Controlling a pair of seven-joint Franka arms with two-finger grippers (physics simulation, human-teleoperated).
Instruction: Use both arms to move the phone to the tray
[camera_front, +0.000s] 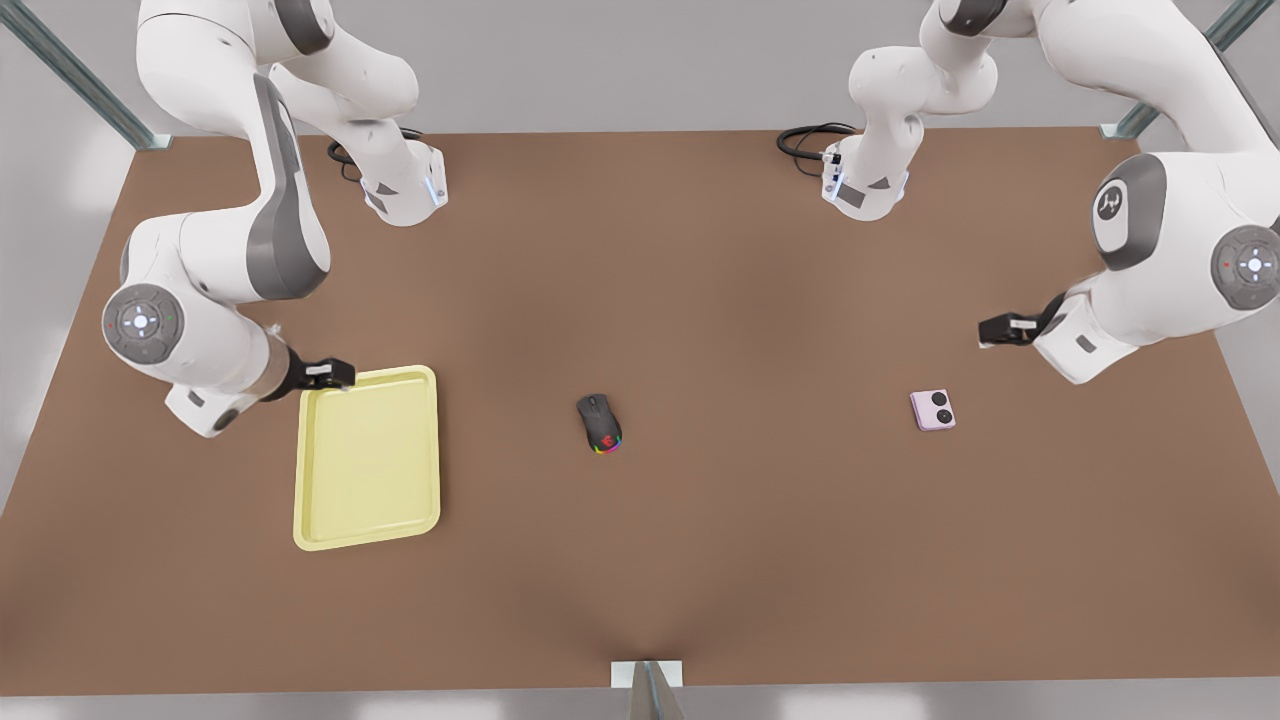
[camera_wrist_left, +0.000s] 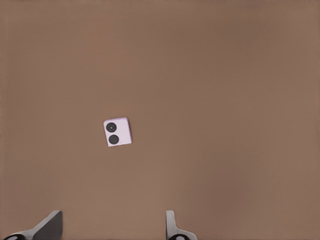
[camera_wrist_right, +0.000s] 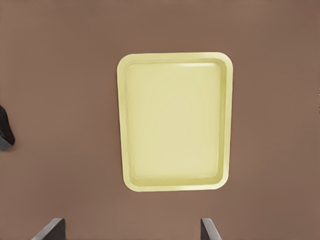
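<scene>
Brown tabletop (camera_front: 700, 300) under two white arms, with tray, mouse and phone spread well apart.

We saw the pale yellow tray (camera_front: 368, 455) lying flat toward the front view's left, and the right gripper (camera_front: 328, 375) hung over its far corner, fingers (camera_wrist_right: 50, 229) spread wide and holding nothing. We found the left gripper (camera_front: 1005, 330) on the front view's right, raised above the table, its fingers (camera_wrist_left: 171, 225) likewise parted and empty. Between the two sat a black mouse (camera_front: 599, 423) with a rainbow-lit edge. Smallest was the pink phone (camera_front: 932, 410), resting on the bare table near the left gripper, well apart from the tray.
</scene>
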